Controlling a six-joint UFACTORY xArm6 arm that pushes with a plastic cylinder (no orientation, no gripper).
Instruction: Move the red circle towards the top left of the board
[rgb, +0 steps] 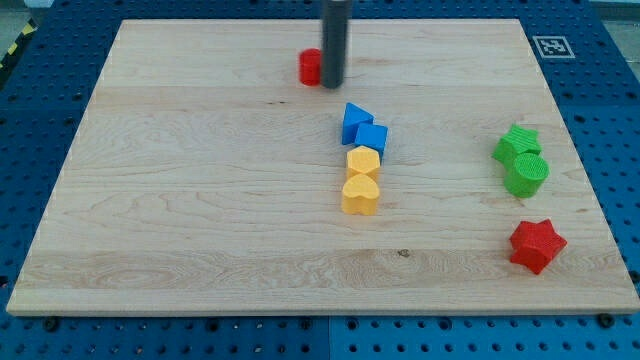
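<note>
The red circle (310, 66) lies near the view's top, a little left of centre on the wooden board (180, 200). My rod comes down from the view's top and my tip (332, 85) rests right against the red circle's right side, partly hiding it.
A blue triangle (354, 121) and a blue cube (373, 138) sit mid-board, with a yellow hexagon (363, 162) and a yellow heart (361, 195) below them. At the right are a green star (518, 143), a green circle (528, 174) and a red star (537, 245).
</note>
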